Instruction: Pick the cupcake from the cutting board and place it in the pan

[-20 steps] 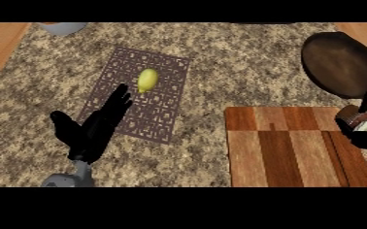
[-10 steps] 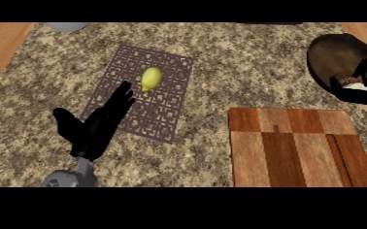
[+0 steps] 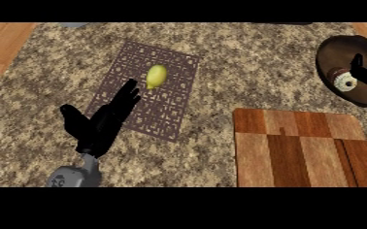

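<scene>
The cupcake (image 3: 344, 79), brown with a pale top, lies inside the dark round pan (image 3: 337, 53) at the far right. Just beside it, at the right edge, a small black part of my right hand (image 3: 356, 67) shows; the picture's border cuts off the rest, and I cannot tell whether it holds the cupcake. The wooden cutting board (image 3: 301, 150) at the lower right has nothing on it. My left hand (image 3: 104, 123) rests open at the lower left, over the near edge of a dark patterned mat (image 3: 175, 111).
A yellow lemon (image 3: 156, 76) lies on the patterned mat. A grey object (image 3: 75, 24) peeks in at the top left. The speckled stone counter (image 3: 251, 68) runs between the mat and the pan.
My right hand carried the cupcake from above the board's far right corner into the pan and is now mostly out of view. My left hand stayed where it was.
</scene>
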Robot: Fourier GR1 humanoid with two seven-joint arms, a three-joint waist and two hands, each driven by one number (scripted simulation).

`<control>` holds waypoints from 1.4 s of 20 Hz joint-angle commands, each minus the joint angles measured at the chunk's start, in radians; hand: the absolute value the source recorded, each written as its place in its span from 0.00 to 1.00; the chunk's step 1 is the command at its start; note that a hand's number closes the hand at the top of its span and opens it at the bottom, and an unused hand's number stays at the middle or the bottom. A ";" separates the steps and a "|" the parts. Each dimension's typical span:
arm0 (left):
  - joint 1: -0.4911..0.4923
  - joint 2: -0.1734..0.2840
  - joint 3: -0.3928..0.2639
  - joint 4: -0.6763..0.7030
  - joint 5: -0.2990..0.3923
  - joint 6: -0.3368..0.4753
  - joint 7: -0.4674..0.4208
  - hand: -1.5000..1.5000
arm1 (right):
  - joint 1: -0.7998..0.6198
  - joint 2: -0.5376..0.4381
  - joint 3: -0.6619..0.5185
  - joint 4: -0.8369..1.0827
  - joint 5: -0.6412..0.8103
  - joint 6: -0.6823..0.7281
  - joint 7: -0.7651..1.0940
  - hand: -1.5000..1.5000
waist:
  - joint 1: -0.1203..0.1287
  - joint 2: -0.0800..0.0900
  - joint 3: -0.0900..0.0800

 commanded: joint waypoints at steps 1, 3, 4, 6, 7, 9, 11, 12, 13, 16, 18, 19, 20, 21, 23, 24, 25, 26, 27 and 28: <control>-0.040 -0.005 0.008 -0.006 0.003 0.000 0.001 0.50 | -0.040 -0.040 -0.027 0.117 0.006 -0.017 -0.065 1.00 | 0.010 0.008 0.002; 0.010 -0.001 -0.016 0.014 -0.019 -0.018 -0.040 0.50 | -0.078 -0.036 -0.036 0.136 0.003 -0.038 -0.052 1.00 | 0.032 0.015 0.002; -0.032 -0.009 -0.007 0.019 -0.004 -0.012 -0.003 0.50 | -0.096 -0.033 -0.039 0.146 0.002 -0.038 -0.063 1.00 | 0.025 0.014 0.003; -0.035 -0.002 -0.014 0.001 -0.016 -0.008 0.003 0.50 | -0.044 -0.080 0.061 0.230 0.120 -0.027 0.069 0.00 | 0.040 0.021 0.000; -0.060 -0.027 -0.026 0.012 -0.012 0.000 0.017 0.50 | -0.073 -0.069 0.079 0.241 0.139 -0.029 0.092 0.00 | 0.049 0.027 0.001; -0.029 -0.017 -0.030 0.018 -0.008 -0.024 -0.007 0.50 | -0.084 -0.082 0.090 0.275 0.151 0.012 0.115 0.00 | 0.050 0.023 0.001; -0.058 -0.006 -0.002 0.024 0.001 -0.025 -0.009 0.50 | -0.089 -0.079 0.079 0.286 0.140 0.041 0.099 0.00 | 0.050 0.027 0.004; -0.038 -0.018 -0.020 0.006 -0.005 -0.015 0.002 0.50 | -0.101 -0.059 0.071 0.289 0.131 0.052 0.095 0.00 | 0.058 0.024 0.005; -0.062 -0.014 -0.008 0.001 -0.001 -0.004 0.028 0.50 | -0.096 -0.057 0.051 0.291 0.108 0.077 0.065 0.00 | 0.041 0.020 0.006; -0.036 -0.008 -0.002 0.018 0.001 -0.019 -0.005 0.50 | -0.110 -0.029 -0.025 0.280 0.024 0.154 -0.011 0.00 | 0.033 0.018 0.007; -0.031 -0.019 -0.008 0.030 -0.018 -0.002 -0.021 0.50 | -0.144 -0.040 -0.080 0.274 -0.034 0.219 -0.028 0.00 | 0.029 0.019 0.008; -0.028 -0.018 -0.003 0.015 -0.005 -0.006 -0.011 0.50 | -0.113 -0.018 -0.109 0.279 -0.065 0.225 -0.071 0.00 | 0.019 0.014 0.008; 0.002 -0.025 -0.019 0.037 -0.018 -0.010 -0.036 0.50 | -0.130 -0.046 -0.136 0.292 -0.093 0.288 -0.046 0.00 | 0.019 0.017 0.007; -0.063 -0.002 0.016 0.033 -0.004 -0.011 -0.004 0.50 | -0.158 -0.076 -0.139 0.298 -0.097 0.344 -0.018 0.00 | 0.012 0.016 0.006; 0.001 -0.025 -0.027 0.009 -0.018 -0.005 -0.013 0.50 | -0.142 -0.085 -0.171 0.319 -0.129 0.393 -0.016 0.00 | 0.022 0.012 0.006; -0.035 -0.016 0.001 0.026 -0.015 0.003 -0.007 0.50 | -0.132 -0.119 -0.172 0.328 -0.130 0.442 -0.009 0.00 | 0.012 0.019 0.007; -0.019 -0.011 -0.009 -0.013 -0.010 0.000 0.010 0.50 | -0.116 -0.133 -0.178 0.341 -0.137 0.493 -0.008 0.00 | 0.020 0.014 0.008; -0.016 -0.014 -0.005 -0.009 0.003 -0.007 0.012 0.50 | -0.102 -0.132 -0.185 0.346 -0.144 0.500 -0.013 0.00 | 0.022 0.019 0.009; -0.014 -0.029 -0.020 -0.010 -0.021 0.008 -0.013 0.50 | -0.097 -0.155 -0.186 0.350 -0.146 0.561 -0.013 0.00 | 0.013 0.016 0.008; -0.027 -0.013 0.006 0.019 -0.008 -0.007 -0.020 0.50 | -0.061 -0.160 -0.165 0.351 -0.127 0.609 -0.045 0.00 | 0.002 0.022 0.008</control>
